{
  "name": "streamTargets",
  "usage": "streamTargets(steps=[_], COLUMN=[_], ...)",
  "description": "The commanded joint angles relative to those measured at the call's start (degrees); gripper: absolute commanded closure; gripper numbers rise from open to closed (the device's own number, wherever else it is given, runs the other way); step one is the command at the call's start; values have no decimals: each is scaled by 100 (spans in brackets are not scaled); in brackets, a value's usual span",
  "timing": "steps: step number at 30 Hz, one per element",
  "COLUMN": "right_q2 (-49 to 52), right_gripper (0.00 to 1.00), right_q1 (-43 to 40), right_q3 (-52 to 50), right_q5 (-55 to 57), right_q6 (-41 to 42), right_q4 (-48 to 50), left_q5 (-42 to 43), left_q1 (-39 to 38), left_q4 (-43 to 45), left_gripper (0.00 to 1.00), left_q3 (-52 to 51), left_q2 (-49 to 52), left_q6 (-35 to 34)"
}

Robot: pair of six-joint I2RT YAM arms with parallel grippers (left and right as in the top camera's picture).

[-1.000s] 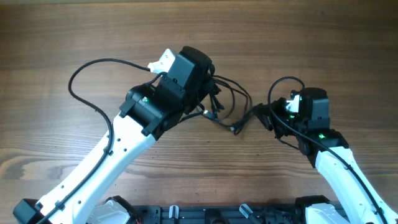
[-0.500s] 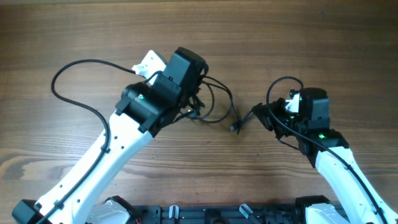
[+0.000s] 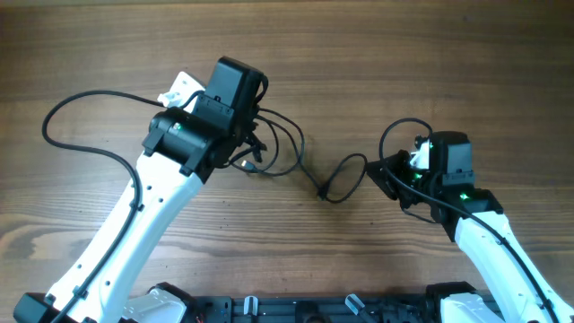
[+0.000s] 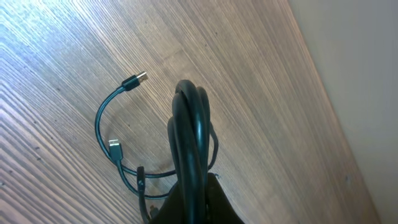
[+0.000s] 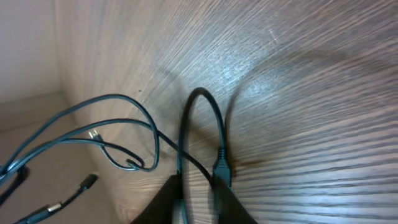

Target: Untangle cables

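Loosely, thin black cables (image 3: 301,154) curl on grained table (image 3: 404,54)

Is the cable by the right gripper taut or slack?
Slack. Overhead, the cable curls in a loose loop above the table beside the right gripper.

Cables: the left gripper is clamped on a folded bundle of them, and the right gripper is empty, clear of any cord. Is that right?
Not quite. The right gripper is not empty: the right wrist view shows it opening, with a cable that loops up from between its fingers. The rest holds: the left gripper is clamped on a folded bundle.
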Motion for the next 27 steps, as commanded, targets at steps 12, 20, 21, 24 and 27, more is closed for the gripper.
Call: streamTargets(steps=[12,20,21,24,27], right_q2=[48,48,48,48,48], right_gripper=[0,0,0,0,0], right_q1=[-26,-26,-26,-26,-26], right_q3=[24,24,24,24,24], right_q5=[146,144,144,125,39], right_q6=[-323,-472,-472,-787,-1259], right_q4=[2,17,20,87,245], left_q5=[168,1064,1303,1974,2553], left_q1=[61,61,61,61,61], left_q4=[-22,328,457,741,870], left_gripper=[91,96,96,96,96], left_q3=[39,42,39,39,42], left_q2=[-170,-184,-192,-203,-203], left_q6=[74,1882,2275,3187,3956])
